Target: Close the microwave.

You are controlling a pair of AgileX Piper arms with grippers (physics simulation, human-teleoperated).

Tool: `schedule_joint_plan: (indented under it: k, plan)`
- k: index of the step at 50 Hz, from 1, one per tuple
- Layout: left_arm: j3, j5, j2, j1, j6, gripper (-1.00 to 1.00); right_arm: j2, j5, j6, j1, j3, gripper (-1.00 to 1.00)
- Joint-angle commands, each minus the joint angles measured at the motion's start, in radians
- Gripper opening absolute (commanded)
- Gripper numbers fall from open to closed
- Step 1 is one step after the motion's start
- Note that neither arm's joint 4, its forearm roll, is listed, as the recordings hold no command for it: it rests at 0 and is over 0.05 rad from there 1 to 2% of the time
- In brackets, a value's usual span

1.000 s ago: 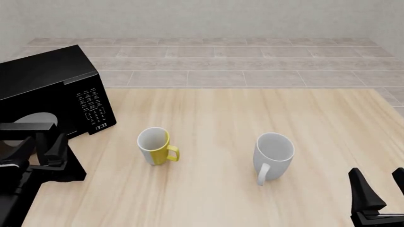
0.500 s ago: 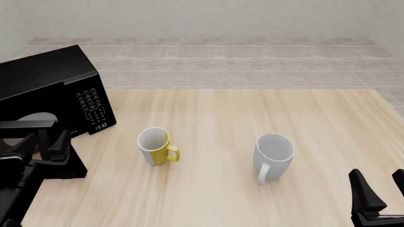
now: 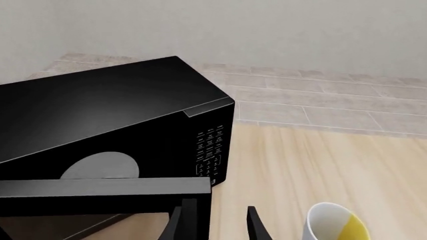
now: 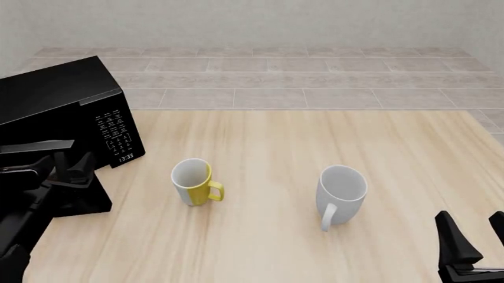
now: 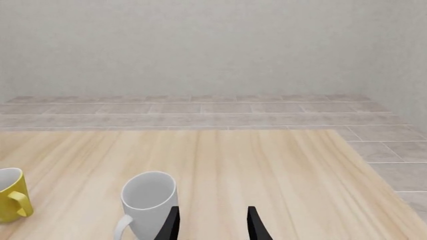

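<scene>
Microwave (image 4: 63, 112): glossy black box at the table's far left. Clock at the foot of the white-marked button panel (image 4: 115, 134) seems to read 13:33; button legends too small to read. No brand visible. Panel face is turned toward the near right; long axis runs left and somewhat nearer from that corner. Grey round plate (image 3: 100, 166) shows inside.

Door (image 3: 103, 192) stands partly open, its outer edge touching or just beside the left gripper (image 3: 217, 225). Fingers parted, door edge beside one of them; cannot tell whether anything is pinched.

Yellow-and-white mug (image 4: 193, 181) lies just right of that gripper.

Right gripper (image 4: 474, 242) low at near right, fingers spread, holding nothing; white mug (image 4: 340, 192) just ahead and left of it.

Table (image 4: 299, 135): pale wood grain. Beyond it, grey-beige tiled floor and a plain light wall.
</scene>
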Motion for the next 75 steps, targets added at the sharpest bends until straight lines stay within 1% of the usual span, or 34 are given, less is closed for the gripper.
schedule_joint_plan:
  k: [1,3,7,12,13,18,23,28,36,43,54,57,59,75]
  plan:
    - [-0.076,0.078,0.047,-0.009,0.023,1.00,0.000,0.003,0.001,0.000,0.000,1.00]
    - [-0.093,0.085,0.067,-0.012,0.009,1.00,0.000,0.002,0.002,-0.002,0.000,1.00]
    - [-0.120,0.099,0.080,-0.006,0.031,1.00,0.001,0.002,0.000,0.000,0.000,1.00]
    - [-0.149,0.116,0.093,-0.010,0.031,1.00,0.000,0.002,0.000,0.000,0.000,1.00]
    - [-0.166,0.127,0.105,-0.011,0.024,1.00,0.001,0.002,0.000,-0.001,0.000,1.00]
    - [-0.182,0.111,0.148,-0.015,0.023,1.00,0.000,0.003,-0.005,-0.001,0.000,1.00]
    - [-0.209,0.126,0.168,-0.014,0.011,1.00,0.000,0.002,-0.004,0.002,0.000,1.00]
    - [-0.232,0.123,0.199,-0.008,0.015,1.00,0.000,0.003,-0.003,0.002,0.000,1.00]
    - [-0.289,0.099,0.311,0.010,0.012,1.00,-0.001,0.004,-0.010,0.003,0.000,1.00]
    - [-0.309,0.089,0.361,0.020,0.006,1.00,-0.001,0.001,-0.011,0.002,0.000,1.00]
    - [-0.354,0.133,0.372,0.028,-0.004,1.00,-0.001,-0.001,-0.009,-0.003,0.000,1.00]
    - [-0.366,0.135,0.380,0.037,-0.001,1.00,-0.001,0.000,-0.010,-0.004,0.000,1.00]
    - [-0.370,0.125,0.388,0.053,0.016,1.00,-0.001,0.001,-0.009,-0.003,0.000,1.00]
    - [-0.445,0.130,0.493,0.086,0.000,1.00,0.000,0.006,-0.012,0.002,0.000,1.00]
